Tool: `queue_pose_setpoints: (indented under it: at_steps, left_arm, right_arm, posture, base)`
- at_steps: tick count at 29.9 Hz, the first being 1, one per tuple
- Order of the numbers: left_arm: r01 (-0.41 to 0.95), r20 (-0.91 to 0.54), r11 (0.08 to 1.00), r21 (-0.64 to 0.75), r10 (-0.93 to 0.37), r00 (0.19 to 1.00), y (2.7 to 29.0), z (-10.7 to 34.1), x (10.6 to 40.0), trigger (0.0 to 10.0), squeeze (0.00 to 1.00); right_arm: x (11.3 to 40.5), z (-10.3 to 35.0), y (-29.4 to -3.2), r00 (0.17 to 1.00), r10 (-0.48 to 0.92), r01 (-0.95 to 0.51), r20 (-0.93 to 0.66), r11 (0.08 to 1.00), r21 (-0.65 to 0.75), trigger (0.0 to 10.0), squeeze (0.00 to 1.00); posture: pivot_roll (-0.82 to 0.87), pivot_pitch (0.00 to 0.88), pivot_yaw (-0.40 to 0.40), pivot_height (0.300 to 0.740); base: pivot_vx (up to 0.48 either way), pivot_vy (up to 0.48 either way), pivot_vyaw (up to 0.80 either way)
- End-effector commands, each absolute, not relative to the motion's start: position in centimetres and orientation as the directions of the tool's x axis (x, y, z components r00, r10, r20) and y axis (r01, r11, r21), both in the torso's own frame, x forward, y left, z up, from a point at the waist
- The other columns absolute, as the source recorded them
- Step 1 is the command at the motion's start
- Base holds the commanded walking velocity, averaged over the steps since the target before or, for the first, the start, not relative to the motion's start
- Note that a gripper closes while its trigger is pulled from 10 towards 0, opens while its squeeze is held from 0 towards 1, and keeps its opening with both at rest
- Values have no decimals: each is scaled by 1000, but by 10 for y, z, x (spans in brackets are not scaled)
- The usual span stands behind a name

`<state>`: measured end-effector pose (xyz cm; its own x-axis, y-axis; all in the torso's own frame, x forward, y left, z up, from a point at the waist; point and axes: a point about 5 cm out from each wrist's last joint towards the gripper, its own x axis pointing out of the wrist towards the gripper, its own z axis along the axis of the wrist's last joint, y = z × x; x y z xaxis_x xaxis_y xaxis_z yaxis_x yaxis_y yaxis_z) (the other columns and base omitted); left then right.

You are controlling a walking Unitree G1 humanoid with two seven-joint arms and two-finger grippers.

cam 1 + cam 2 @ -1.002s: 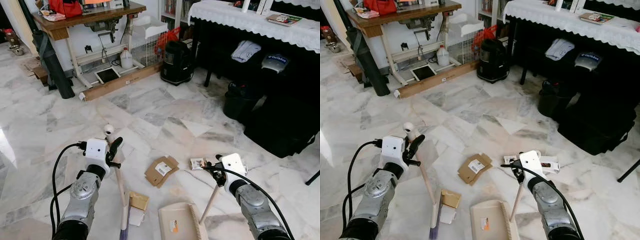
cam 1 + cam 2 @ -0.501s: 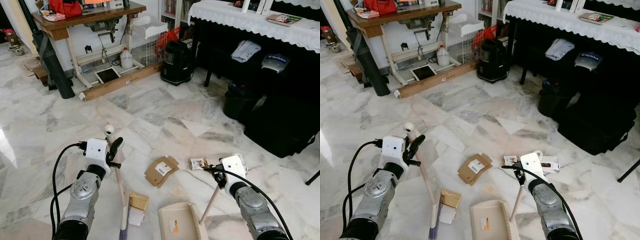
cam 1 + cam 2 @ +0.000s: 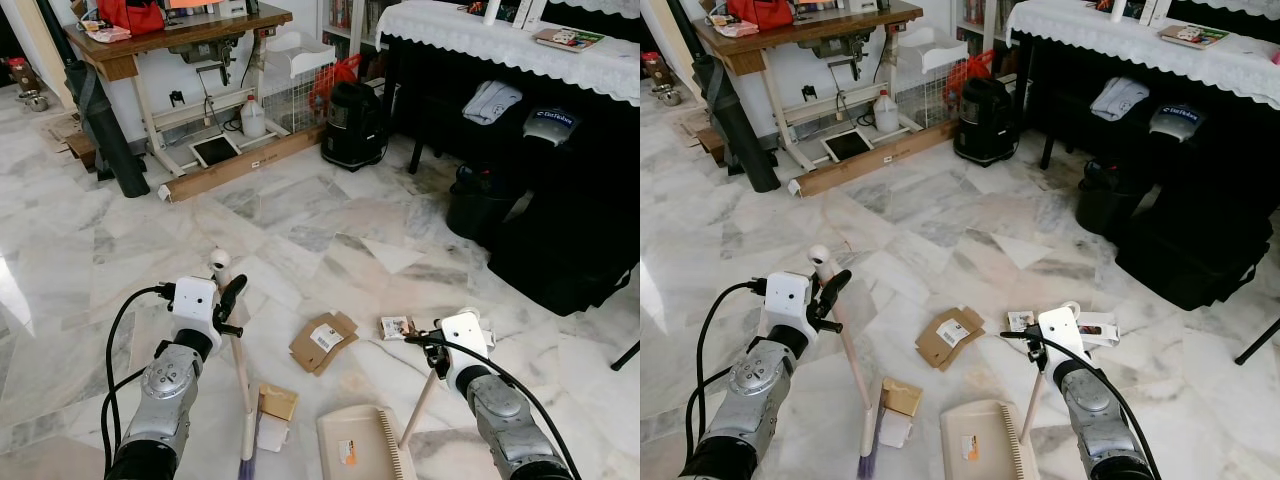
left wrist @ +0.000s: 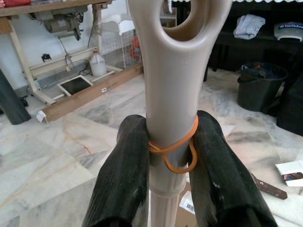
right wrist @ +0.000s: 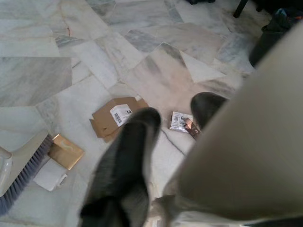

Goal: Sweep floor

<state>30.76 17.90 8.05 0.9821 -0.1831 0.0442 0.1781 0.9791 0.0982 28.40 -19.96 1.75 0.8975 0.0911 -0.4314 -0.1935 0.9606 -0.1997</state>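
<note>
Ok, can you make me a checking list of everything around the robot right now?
Surface: marble floor, litter scattered near the robot.
Job's things: broom upright, bristles on the floor; dustpan flat beside it.
Clutter: brown cardboard piece, small tan box, white paper scrap, torn wrapper.
Grippers: left pincer shut on the broom handle; right pincer shut on the dustpan handle.
Cables: black cables loop along both arms.
Surroundings: sewing table, black vacuum, lace-covered piano.

Silver arms [image 3: 165, 385] — black cables [image 3: 112, 345]
</note>
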Motion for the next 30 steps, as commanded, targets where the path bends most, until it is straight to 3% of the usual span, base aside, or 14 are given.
queue_pose_setpoints:
  at_steps: [1,20,25,26,27,28,30]
  left_arm:
    - [188,70,973,136,-198,978,179,90,313,10000,0]
    - [181,63,973,141,-192,979,180,90,313,10000,0]
    - [164,67,975,148,-175,982,183,91,314,10000,0]
    - [162,67,976,148,-173,983,183,91,314,10000,0]
    - [162,67,976,148,-173,983,183,91,314,10000,0]
    - [161,68,976,149,-172,983,183,91,314,10000,0]
    - [160,68,976,149,-172,983,183,91,314,10000,0]
  right_arm:
    - [285,17,-196,895,107,-210,-434,957,-198,0,0]
    - [288,20,-196,900,109,-209,-421,957,-199,0,0]
    - [296,31,-202,932,50,-139,-358,964,-227,0,0]
    - [298,34,-203,939,38,-123,-343,965,-232,4706,0]
    - [298,34,-203,939,38,-123,-343,965,-232,4706,0]
    - [300,38,-205,946,23,-105,-324,965,-239,10000,0]
    - [302,40,-206,952,9,-88,-307,966,-244,10000,0]
  posture:
    - [75,0,7,740]
    - [72,0,12,740]
    - [68,0,14,740]
    - [68,0,15,740]
    - [68,0,15,740]
    - [68,0,15,740]
    - [68,0,15,740]
  base:
    - [0,0,0]
    - [0,0,0]
    - [0,0,0]
    - [0,0,0]
    - [0,0,0]
    - [0,0,0]
    - [0,0,0]
